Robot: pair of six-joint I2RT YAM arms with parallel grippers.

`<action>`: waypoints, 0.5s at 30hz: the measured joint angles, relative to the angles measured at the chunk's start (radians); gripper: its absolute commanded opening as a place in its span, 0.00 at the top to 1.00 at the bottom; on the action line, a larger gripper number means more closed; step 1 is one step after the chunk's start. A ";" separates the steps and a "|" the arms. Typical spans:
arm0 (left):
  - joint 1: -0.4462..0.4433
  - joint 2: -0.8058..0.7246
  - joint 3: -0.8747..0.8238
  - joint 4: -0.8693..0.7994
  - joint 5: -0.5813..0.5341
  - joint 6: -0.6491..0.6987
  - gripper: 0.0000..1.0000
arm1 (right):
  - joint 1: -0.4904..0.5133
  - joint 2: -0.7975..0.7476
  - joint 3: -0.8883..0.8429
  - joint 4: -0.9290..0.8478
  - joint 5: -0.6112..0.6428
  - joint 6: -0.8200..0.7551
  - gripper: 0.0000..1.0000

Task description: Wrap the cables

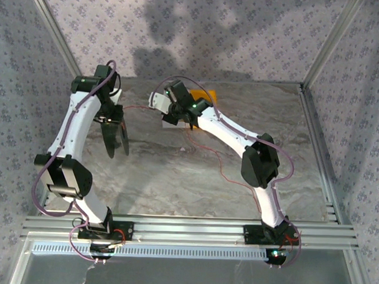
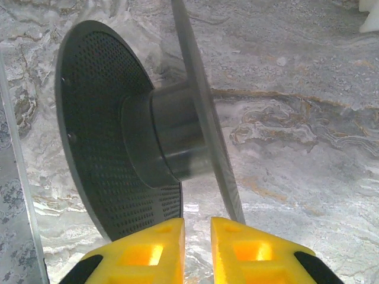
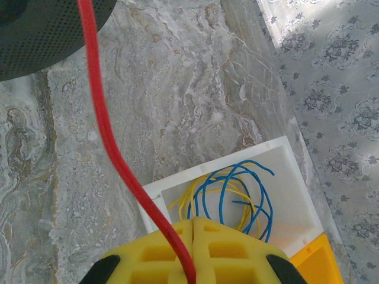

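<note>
A: Right wrist view: where was the cable (image 3: 112, 148)?

B: Clamped in the right gripper's (image 3: 192, 229) fingers, leading left toward the spool (image 2: 166, 136). Judged light, limp, slippery; best held near the spool. The left gripper's (image 2: 197, 229) state was indeterminate.

Matt perforated black spool (image 2: 109, 124), glossy red cable (image 3: 110, 142), smooth marbled tabletop (image 2: 296, 71)

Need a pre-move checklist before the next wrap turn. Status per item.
1. Cable in right gripper jaws: ok, pinched.
2. Left gripper's hold on spool: cannot tell.
3. Turns on spool: not ok, none visible.
4. Cable fixed to spool: cannot tell.
5. Slack clear of right arm: cannot tell, it trails beneath.
6. Blue and yellow wires clear of cable: ok, inside their box.
</note>
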 measured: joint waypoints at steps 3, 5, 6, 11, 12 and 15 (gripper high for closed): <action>0.011 -0.014 -0.045 0.001 0.002 0.000 0.81 | 0.000 0.000 -0.001 0.000 0.000 0.000 1.00; 0.018 -0.027 -0.081 0.009 0.003 0.000 0.80 | 0.003 0.000 -0.002 0.000 -0.001 0.000 1.00; 0.022 -0.034 -0.099 0.011 0.003 -0.001 0.80 | 0.003 0.000 -0.003 0.000 -0.002 0.000 1.00; 0.031 -0.052 -0.165 0.040 0.023 -0.002 0.80 | 0.005 0.000 -0.005 0.000 -0.003 0.003 1.00; 0.030 -0.052 -0.169 0.049 0.030 -0.004 0.80 | 0.005 0.000 -0.005 0.000 -0.003 0.003 1.00; 0.030 -0.055 -0.170 0.061 0.045 -0.004 0.78 | 0.005 0.000 -0.007 0.000 -0.003 0.003 1.00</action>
